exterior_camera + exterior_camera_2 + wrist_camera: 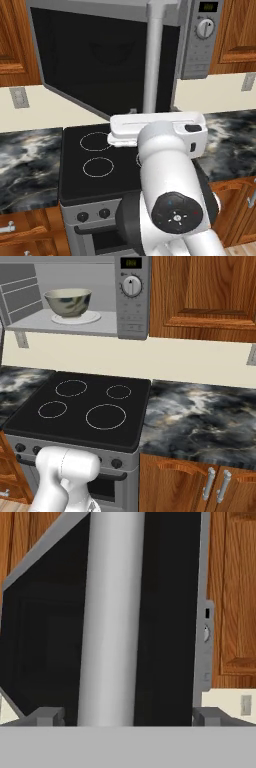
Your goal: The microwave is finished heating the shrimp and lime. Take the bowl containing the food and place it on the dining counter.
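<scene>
The microwave (pixel 197 40) door (pixel 100 60) stood swung open before the wide-apart end effector (pixel 125 716), while the right base view showed the bowl (pixel 68 302) inside.

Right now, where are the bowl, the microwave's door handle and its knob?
bowl (pixel 68 302), right base view, on its mottled outer wall.
door handle (pixel 111 617), hand view, mid-bar.
knob (pixel 132 286), right base view, on its round face.

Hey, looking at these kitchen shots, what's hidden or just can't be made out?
- Right base view: what is inside the bowl is hidden by its own wall.
- Left base view: the microwave interior is hidden behind its open door.
- Hand view: the gripper is open around the door handle; contact is unclear.
</scene>
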Robot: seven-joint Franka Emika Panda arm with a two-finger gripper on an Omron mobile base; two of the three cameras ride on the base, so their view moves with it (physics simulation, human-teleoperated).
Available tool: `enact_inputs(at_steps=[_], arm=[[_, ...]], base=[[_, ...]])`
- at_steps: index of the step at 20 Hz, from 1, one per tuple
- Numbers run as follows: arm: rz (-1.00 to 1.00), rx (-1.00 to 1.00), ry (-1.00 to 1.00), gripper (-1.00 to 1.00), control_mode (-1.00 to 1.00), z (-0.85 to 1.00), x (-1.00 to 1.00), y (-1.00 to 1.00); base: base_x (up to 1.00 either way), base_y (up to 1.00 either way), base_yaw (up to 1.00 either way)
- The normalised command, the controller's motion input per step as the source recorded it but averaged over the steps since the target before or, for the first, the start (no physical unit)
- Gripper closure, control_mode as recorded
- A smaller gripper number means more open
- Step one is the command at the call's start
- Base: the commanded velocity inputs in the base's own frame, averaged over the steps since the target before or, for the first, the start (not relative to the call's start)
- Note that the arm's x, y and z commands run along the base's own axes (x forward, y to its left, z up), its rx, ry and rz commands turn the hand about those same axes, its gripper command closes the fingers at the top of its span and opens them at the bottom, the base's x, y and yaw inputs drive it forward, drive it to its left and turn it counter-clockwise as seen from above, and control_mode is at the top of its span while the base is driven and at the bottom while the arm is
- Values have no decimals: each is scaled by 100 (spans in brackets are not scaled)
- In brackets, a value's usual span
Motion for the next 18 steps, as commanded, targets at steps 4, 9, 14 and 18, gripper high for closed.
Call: enact_inputs(at_steps=[4, 9, 14, 18], arm=[[-3, 0, 0, -100, -100, 0, 7, 16], [-7, -4, -4, -100, -100, -5, 7, 58], [-10, 0, -1, -100, -100, 0, 26, 42], [-19, 0, 0, -100, -100, -3, 70, 54]], base=[[0, 0, 0], [0, 0, 0], [0, 0, 0], [0, 0, 0]])
